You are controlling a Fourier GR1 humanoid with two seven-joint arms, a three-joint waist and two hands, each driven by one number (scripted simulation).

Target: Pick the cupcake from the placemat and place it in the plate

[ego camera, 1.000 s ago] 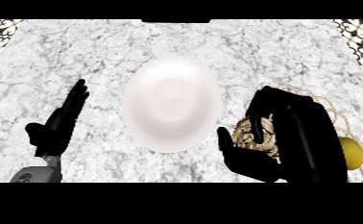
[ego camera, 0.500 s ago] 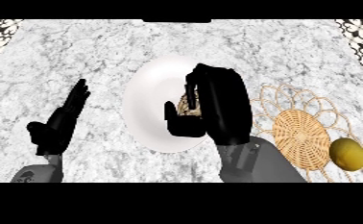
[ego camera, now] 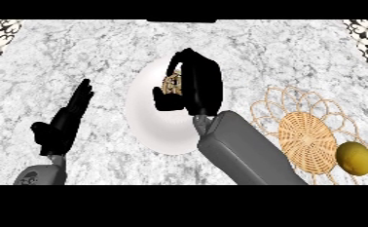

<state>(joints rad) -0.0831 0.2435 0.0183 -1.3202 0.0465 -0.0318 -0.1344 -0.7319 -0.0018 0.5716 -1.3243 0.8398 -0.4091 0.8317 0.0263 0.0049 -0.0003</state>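
Note:
In the head view my right hand point(ego camera: 197, 87) hovers over the white plate point(ego camera: 147, 119) at the counter's middle, fingers and thumb curled round the cupcake point(ego camera: 173, 84). Only a small patch of the cupcake's pale brown top shows between thumb and fingers. The wicker placemat point(ego camera: 302, 131) lies to the right with no cupcake on it. My left hand point(ego camera: 64, 121) rests open at the lower left, fingers up, apart from the plate.
A yellow lemon point(ego camera: 353, 158) sits at the placemat's lower right edge. My grey right forearm point(ego camera: 244, 153) crosses the plate's lower right rim. The marble counter point(ego camera: 273, 50) stretches behind the plate, and patterned items show at both top corners.
My right hand has carried the cupcake leftward from the placemat to above the plate, and moved a little farther up over it. The left hand has stayed still.

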